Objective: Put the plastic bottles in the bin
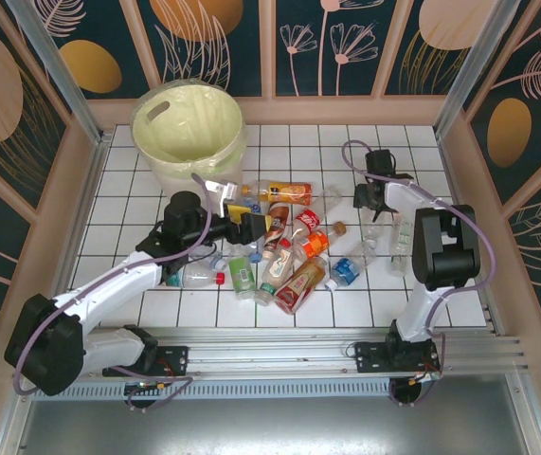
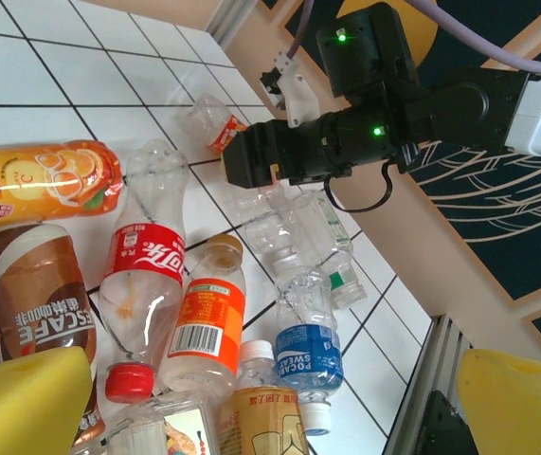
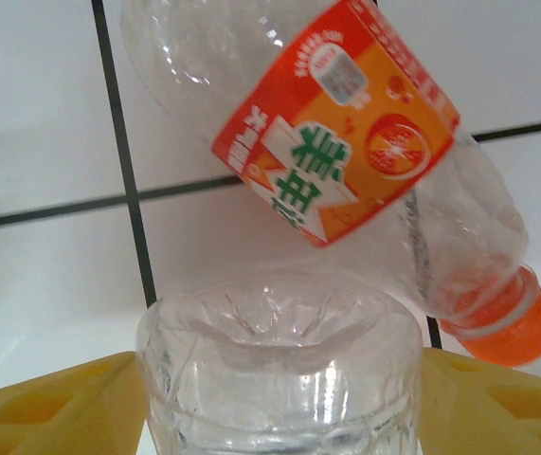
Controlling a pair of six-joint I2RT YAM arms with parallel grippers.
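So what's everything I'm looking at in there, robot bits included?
Round pale cream-yellow plastic bin with a bag liner: one, far-left corner of the table.
Small clear plastic bottles: about a dozen, orange, red, blue, green or brown labels, heaped mid-table.
Clear bottle with an orange label and orange cap: one of them, lying just beyond the right gripper.
Clear bottle with a moulded base: one, between the right gripper's jaws.
White tiled table: one, dark grout lines.
Left gripper: one, yellow fingers, open over the heap.
Right gripper: one, yellow fingers, either side of the clear bottle.
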